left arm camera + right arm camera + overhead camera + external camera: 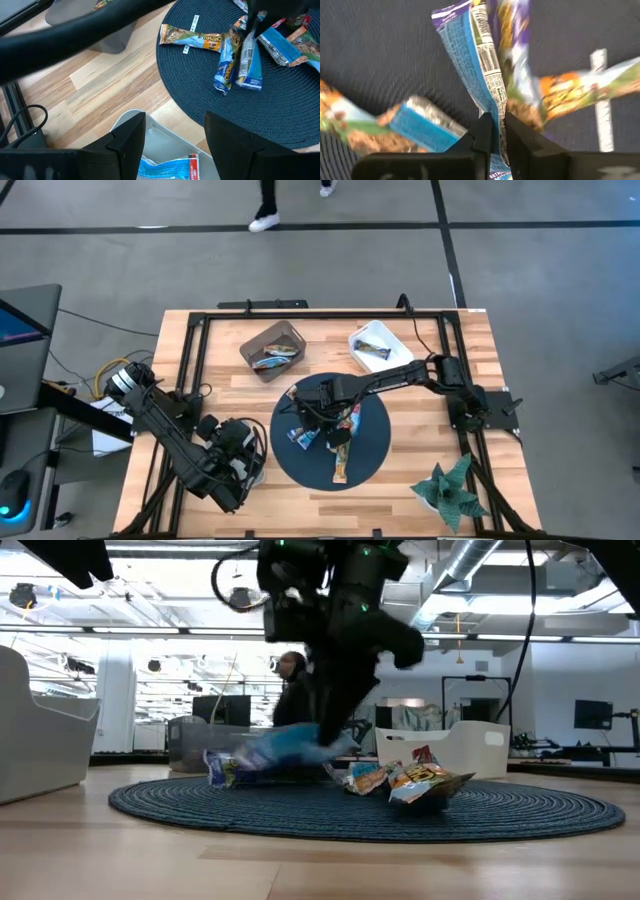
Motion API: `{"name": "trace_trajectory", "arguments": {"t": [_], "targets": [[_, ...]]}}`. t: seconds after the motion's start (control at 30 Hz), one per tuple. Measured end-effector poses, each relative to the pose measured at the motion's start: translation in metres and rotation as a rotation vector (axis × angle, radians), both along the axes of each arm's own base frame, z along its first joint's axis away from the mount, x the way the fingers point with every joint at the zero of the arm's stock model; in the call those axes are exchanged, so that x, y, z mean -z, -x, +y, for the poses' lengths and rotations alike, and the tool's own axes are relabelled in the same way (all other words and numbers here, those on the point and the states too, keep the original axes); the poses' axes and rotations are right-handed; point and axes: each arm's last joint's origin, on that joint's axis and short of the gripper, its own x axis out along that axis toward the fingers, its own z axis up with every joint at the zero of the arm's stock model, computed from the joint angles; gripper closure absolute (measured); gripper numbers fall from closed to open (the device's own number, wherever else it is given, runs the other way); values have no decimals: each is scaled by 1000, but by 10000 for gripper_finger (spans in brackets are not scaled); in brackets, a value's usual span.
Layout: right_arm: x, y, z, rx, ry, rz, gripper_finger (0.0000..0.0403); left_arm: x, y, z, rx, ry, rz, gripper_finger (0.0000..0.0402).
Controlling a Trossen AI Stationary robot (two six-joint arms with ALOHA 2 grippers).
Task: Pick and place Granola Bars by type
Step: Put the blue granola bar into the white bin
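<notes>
Hanging over the dark round mat (375,465) at frame centre, the right hand (497,131) pinches a blue granola bar (477,60) by one end, long axis running straight away from its fingers. Other bars (344,458) crowd beneath; bare worktop (470,360) rings the mat. The left hand (175,142) waits spread apart at lower left.

You see a dark navy round woven mat (368,442) with ribbed weave on a pale striped wooden table (470,350). The bright blue foil bar wrapper (479,65) carries white print panels; neighbouring orange-brown bar wrappers (425,780) show yellow lettering.
</notes>
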Motion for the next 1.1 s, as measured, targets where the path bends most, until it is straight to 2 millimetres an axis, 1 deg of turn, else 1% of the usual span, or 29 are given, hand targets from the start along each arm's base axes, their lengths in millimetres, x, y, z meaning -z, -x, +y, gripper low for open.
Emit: {"name": "trace_trajectory", "arguments": {"t": [0.17,0.27,0.33,0.5,0.57,0.67,0.83,0.93,1.1], "targets": [[-21,5,-3,33,-11,-38,374,0,0,0,6,-2,3,205],[-31,8,-12,116,19,-50,380,0,0,0,6,-2,3,205],[-39,12,-23,202,51,-45,384,0,0,0,5,-3,4,205],[-62,29,-63,500,58,-8,385,0,0,0,6,-2,3,205],[-70,41,-77,607,55,38,384,0,0,0,5,-3,3,205],[-88,58,-94,731,73,56,384,0,0,0,17,-13,3,205],[-119,88,-116,870,147,43,386,-1,-1,1,62,-60,-3,205],[-137,110,-131,966,183,43,384,-1,-3,3,81,-84,1,205],[-161,147,-154,1106,187,9,382,-2,-7,8,129,-118,50,205]]}}
